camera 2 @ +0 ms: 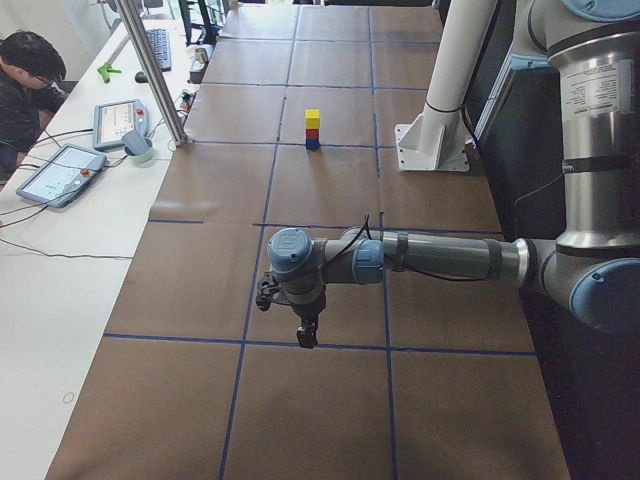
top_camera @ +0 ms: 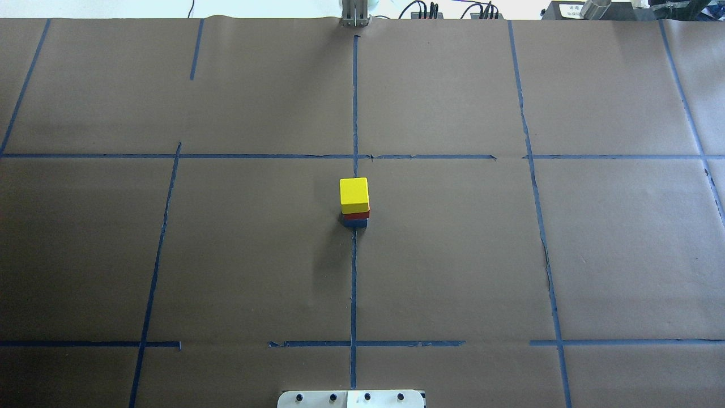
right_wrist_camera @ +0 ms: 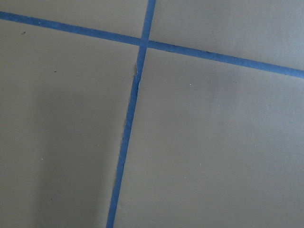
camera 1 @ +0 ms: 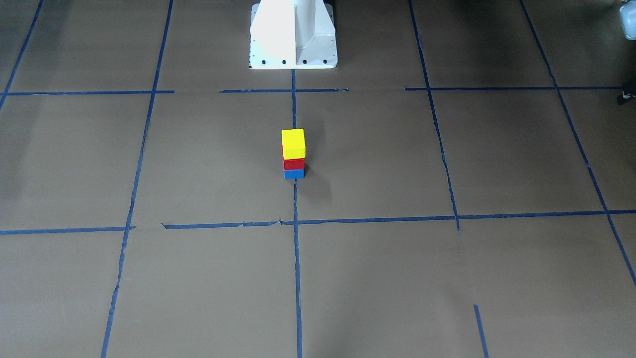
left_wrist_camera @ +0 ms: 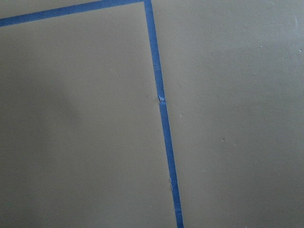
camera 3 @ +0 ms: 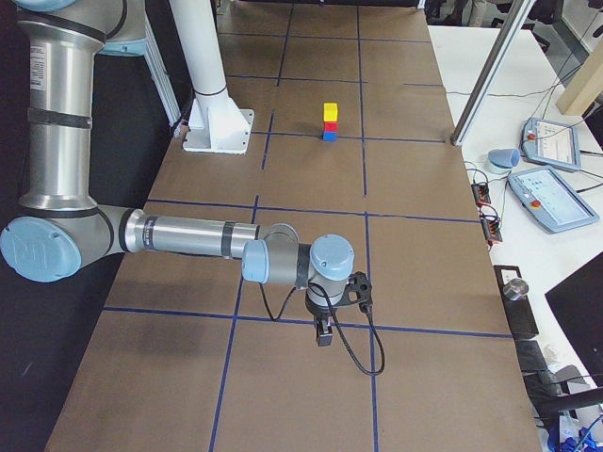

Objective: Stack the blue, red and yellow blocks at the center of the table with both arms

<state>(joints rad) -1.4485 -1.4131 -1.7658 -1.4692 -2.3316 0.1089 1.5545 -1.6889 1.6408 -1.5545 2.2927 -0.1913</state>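
A stack stands at the table's center: the yellow block (camera 1: 293, 143) on the red block (camera 1: 293, 164) on the blue block (camera 1: 293, 174). The stack also shows in the overhead view (top_camera: 354, 192) and, small and far, in both side views. My left gripper (camera 2: 307, 335) hangs over bare table far from the stack, in the exterior left view only. My right gripper (camera 3: 324, 334) hangs likewise at the other end, in the exterior right view only. I cannot tell whether either is open or shut. Both wrist views show only brown paper and blue tape.
The white robot base (camera 1: 293, 35) stands behind the stack. Blue tape lines (top_camera: 354, 272) grid the brown table cover. An operator (camera 2: 25, 90) sits beside tablets (camera 2: 60, 170) on a side table, near a metal pole (camera 2: 155, 70).
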